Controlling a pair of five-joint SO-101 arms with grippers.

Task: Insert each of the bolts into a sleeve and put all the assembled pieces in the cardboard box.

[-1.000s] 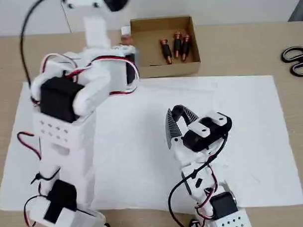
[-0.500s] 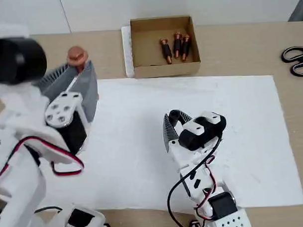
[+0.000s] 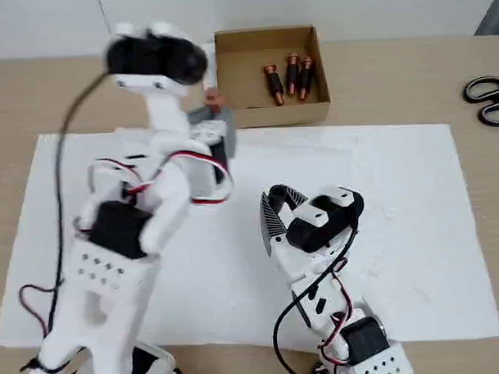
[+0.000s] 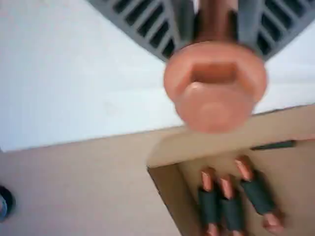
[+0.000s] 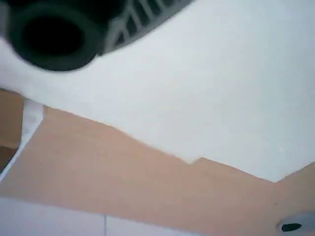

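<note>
**Hidden and hard to make out:** Your left arm is covering much of the left half of the high view. Its left claw (image 3: 212, 113) is showing there as little more than a grey wedge at the upper middle, just beside the left wall of the cardboard box (image 3: 267, 115). The claw is closing tightly on a copper bolt (image 3: 213, 97). In the left wrist view the blurred head (image 4: 215, 86) is pointing at the camera, and the shaft is disappearing between the grey fingers (image 4: 140, 17).

Whether the bolt is hanging over the box rim or just outside it, you cannot tell. Three assembled pieces (image 3: 292, 77) are lying side by side in the box.

The right claw (image 3: 269, 219) is hanging over the white paper sheet (image 3: 397, 198) at lower middle. You cannot tell whether it is open or closed. A dark round shape (image 5: 49, 37) is blurring the upper left of the right wrist view.

The scissors (image 3: 488, 99) are being cut off at the right edge of the counter (image 3: 393, 83).

**Since half a second ago:** The left arm is swinging in from the far left, carrying the bolt from the upper left towards the box. The right arm is drifting slightly left. The three boxed pieces are staying put.
</note>
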